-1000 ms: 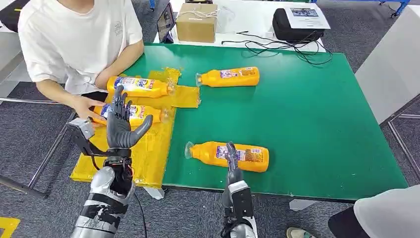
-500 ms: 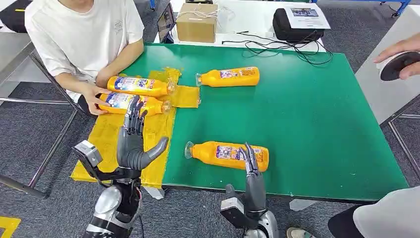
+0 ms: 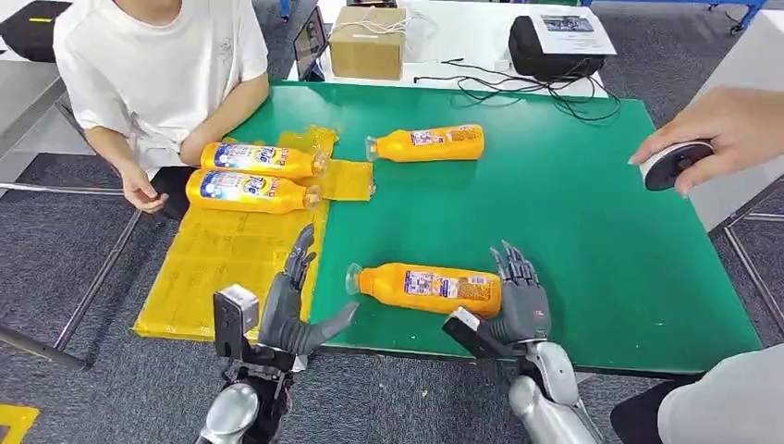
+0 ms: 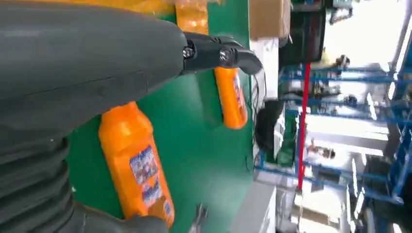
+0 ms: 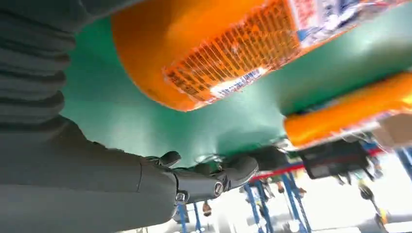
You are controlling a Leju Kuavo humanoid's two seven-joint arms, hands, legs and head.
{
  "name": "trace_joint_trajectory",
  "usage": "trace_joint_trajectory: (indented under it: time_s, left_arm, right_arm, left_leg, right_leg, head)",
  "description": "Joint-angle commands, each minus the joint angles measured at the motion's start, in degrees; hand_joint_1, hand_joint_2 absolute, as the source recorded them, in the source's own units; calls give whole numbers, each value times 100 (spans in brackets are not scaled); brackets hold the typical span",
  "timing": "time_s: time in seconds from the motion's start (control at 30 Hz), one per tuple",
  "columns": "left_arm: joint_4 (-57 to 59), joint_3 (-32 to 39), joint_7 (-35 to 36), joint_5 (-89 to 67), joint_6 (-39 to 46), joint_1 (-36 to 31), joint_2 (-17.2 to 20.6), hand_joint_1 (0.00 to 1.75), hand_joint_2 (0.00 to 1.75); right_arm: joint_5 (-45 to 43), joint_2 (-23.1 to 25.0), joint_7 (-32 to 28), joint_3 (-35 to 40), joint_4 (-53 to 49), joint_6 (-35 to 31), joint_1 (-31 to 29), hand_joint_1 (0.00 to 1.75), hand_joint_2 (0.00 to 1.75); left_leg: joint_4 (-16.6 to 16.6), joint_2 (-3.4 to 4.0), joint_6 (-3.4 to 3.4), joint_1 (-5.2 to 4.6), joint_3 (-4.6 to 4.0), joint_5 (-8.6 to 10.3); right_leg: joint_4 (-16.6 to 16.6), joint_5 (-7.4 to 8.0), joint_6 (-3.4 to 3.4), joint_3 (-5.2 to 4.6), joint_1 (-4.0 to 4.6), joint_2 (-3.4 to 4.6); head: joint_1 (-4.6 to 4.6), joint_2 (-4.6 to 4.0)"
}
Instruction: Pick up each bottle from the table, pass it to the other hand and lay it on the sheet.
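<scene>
The nearest bottle (image 3: pixel 427 289) lay on its side on the green table (image 3: pixel 573 231), close to the near edge, cap toward the yellow sheet (image 3: pixel 231 254). The right hand (image 3: pixel 520 301) stood just beside its base, fingers spread and holding nothing. The left hand (image 3: pixel 296 310) hung over the table's near edge by the sheet's border, fingers apart, empty. Two bottles (image 3: pixel 254 176) lay on the sheet; another bottle (image 3: pixel 427 143) lay near the far edge, with bare green between it and the nearest one.

Grey carpet floor (image 3: pixel 55 250) – white table (image 3: pixel 462 37) behind, blue racks (image 4: pixel 340 77)
</scene>
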Motion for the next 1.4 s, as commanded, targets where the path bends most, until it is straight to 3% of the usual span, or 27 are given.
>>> trace_joint_trajectory:
  time_s: [0.03, 0.13, 0.57, 0.83, 0.93, 1.03, 1.13, 1.17, 1.2, 1.23, 1.4]
  left_arm:
    - [486, -348, 213, 241, -352, -421, 82, 0, 175]
    - [593, -324, 183, 407, -340, -617, -63, 0, 175]
    - [594, -498, 248, 615, -564, -704, -81, 0, 175]
    - [649, -668, 317, 791, -627, -854, -4, 0, 175]
    - [772, -685, 326, 782, -567, -929, -38, 0, 175]
    - [738, -582, 529, 825, -337, -938, -88, 0, 175]
    - [723, -573, 564, 830, -324, -961, -96, 0, 175]
    - [695, -675, 509, 729, -349, -1026, -57, 0, 175]
    - [669, -687, 507, 751, -363, -1030, -82, 0, 175]
    - [643, -709, 534, 832, -447, -1034, -79, 0, 175]
    - [848, -846, 460, 795, -357, -1128, -121, 0, 175]
  right_arm:
    - [421, 249, 608, 680, 1999, 814, -1470, 0, 175]
    - [498, 457, 865, 777, 2229, 1098, -1788, 0, 175]
    - [670, 573, 910, 1005, 2368, 1197, -1859, 0, 175]
    - [1779, 615, 1604, 2028, 2674, 1732, -2283, 0, 175]
    - [1575, 644, 1585, 1879, 2743, 2047, -2306, 0, 175]
    - [1761, 758, 2483, 1983, 2954, 3299, -2453, 0, 175]
    - [1761, 771, 2487, 1984, 2930, 3333, -2467, 0, 175]
    - [1732, 775, 2581, 1987, 2964, 3853, -2540, 0, 175]
    - [1676, 741, 2526, 1939, 2926, 3838, -2548, 38, 175]
    - [1669, 700, 2525, 1931, 2933, 3864, -2570, 175, 175]
    - [1401, 604, 2489, 1677, 3010, 4215, -2581, 175, 175]
  left_leg:
    - [10, 23, -18, 15, 28, -19]
    - [4, 21, -6, 2, 7, -6]
    - [3, -1, -8, 5, 13, -7]
    - [8, 3, -12, 11, 14, -8]
    - [1, -6, -7, 5, 14, -1]
    - [1, -9, -8, 7, 23, -2]
    - [4, 1, -12, 13, 29, -8]
    - [1, -2, -7, 6, 29, -3]
    - [0, -9, -10, 11, 39, -3]
    - [1, -10, -7, 6, 37, 1]
    - [1, -15, -4, 6, 47, 5]
  right_leg:
    - [4, -6, -20, 20, 13, 46]
    - [6, 2, -8, 0, 0, 32]
    - [2, -6, -9, 14, 2, 10]
    - [6, -4, -14, 13, 8, 20]
    - [0, -2, -8, 13, 4, 6]
    - [-1, -3, -10, 23, 5, 5]
    - [-2, -3, -14, 29, 10, 20]
    - [-1, -1, -9, 27, 4, 12]
    - [-4, -3, -12, 38, 8, 7]
    - [-1, -2, -8, 35, 4, 1]
    - [-5, 2, -6, 47, 3, -3]
  head:
    - [0, 0]
    - [0, 0]
    - [-2, 0]
    - [0, 0]
    - [-2, 0]
    - [0, 0]
    - [0, 0]
    - [0, 0]
    - [0, 0]
    - [-2, 0]
    - [0, 0]
